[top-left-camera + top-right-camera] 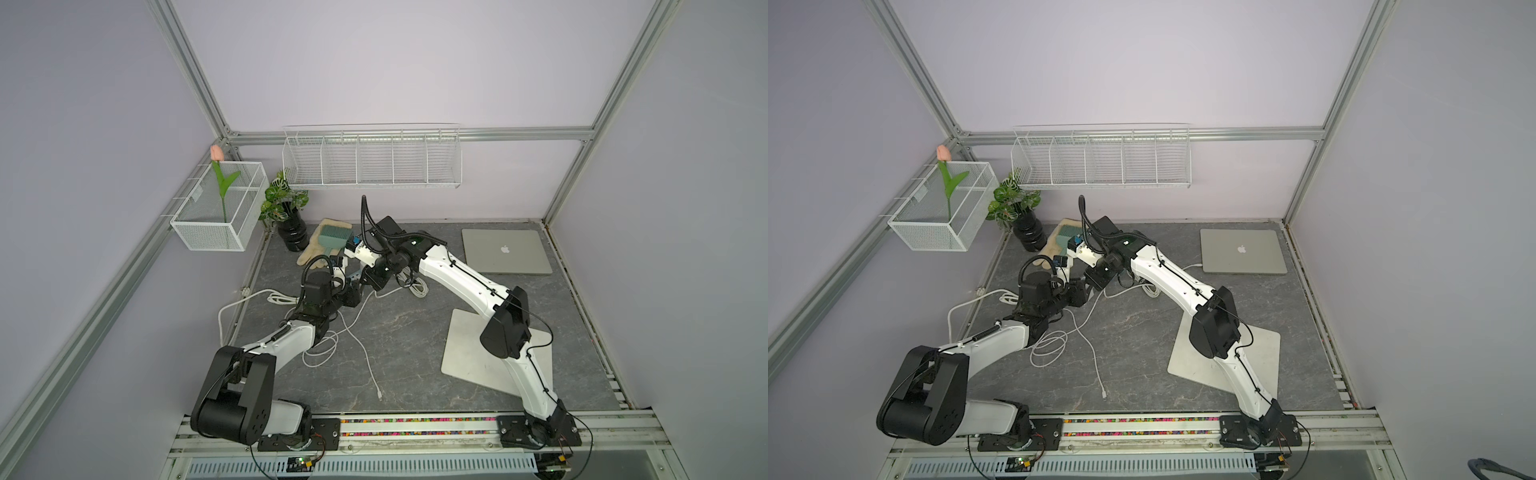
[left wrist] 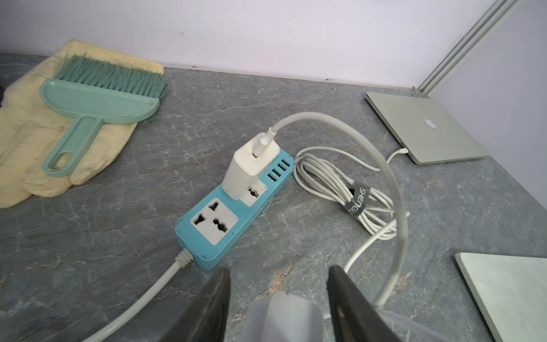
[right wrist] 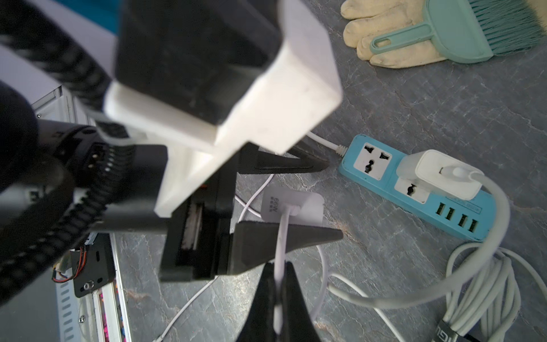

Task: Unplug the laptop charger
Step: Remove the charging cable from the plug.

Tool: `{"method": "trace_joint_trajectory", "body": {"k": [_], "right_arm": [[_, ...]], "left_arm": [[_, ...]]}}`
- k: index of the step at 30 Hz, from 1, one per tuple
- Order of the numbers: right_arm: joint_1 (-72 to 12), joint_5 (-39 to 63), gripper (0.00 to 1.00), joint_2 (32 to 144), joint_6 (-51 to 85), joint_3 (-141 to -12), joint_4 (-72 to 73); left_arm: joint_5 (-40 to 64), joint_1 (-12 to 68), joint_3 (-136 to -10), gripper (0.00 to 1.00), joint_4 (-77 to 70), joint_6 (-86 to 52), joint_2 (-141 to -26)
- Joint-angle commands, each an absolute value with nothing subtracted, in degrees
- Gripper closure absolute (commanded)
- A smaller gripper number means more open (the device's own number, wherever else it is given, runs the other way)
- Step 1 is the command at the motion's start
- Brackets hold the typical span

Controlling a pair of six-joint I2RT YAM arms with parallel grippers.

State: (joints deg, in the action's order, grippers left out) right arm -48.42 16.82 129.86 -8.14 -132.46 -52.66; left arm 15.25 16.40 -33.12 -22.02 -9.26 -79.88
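Observation:
A white charger brick (image 3: pixel 302 204) marked 66W sits off the blue power strip (image 3: pixel 381 185), between the fingers of my left gripper (image 3: pixel 333 201). That gripper is open, with a gap on each side of the brick (image 2: pixel 284 311). My right gripper (image 3: pixel 278 266) is shut on the thin white cable (image 3: pixel 281 242) that leaves the brick. A second white adapter (image 2: pixel 251 168) stands plugged into the strip (image 2: pixel 204 254). The closed silver laptop (image 2: pixel 426 127) has a thin cable in its side. I cannot trace which brick that cable ends at.
A strapped coil of white cable (image 2: pixel 334 183) lies beside the strip. A green brush (image 2: pixel 103 100) rests on a cream glove (image 2: pixel 23 142) by the back wall. A potted plant (image 1: pixel 293 235), a white plate (image 1: pixel 490 353) and a loose cable end (image 1: pixel 380 397) are also on the table.

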Motion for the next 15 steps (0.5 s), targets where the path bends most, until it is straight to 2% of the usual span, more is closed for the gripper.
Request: {"method": "trace_joint_trajectory", "body": {"k": [1, 9, 12, 15], "right_arm": [[-48.83, 17.97, 0.93, 125.71, -7.13, -131.92, -51.83], [-48.78, 17.06, 0.93, 123.6, -5.84, -130.78, -50.71], [-48.82, 16.23, 0.93, 122.96, -5.64, -129.65, -49.5], [-48.78, 16.11, 0.93, 123.13, -5.67, -129.4, -49.4]], "left_arm": [[17.49, 16.7, -34.45, 0.43, -22.6, -7.87, -80.51], [17.82, 16.7, -34.74, 0.43, -20.69, -6.93, -80.21], [18.87, 16.7, -34.63, 0.62, -20.86, -6.51, -80.15], [19.32, 16.7, -34.54, 0.75, -21.41, -6.51, -80.14]]}}
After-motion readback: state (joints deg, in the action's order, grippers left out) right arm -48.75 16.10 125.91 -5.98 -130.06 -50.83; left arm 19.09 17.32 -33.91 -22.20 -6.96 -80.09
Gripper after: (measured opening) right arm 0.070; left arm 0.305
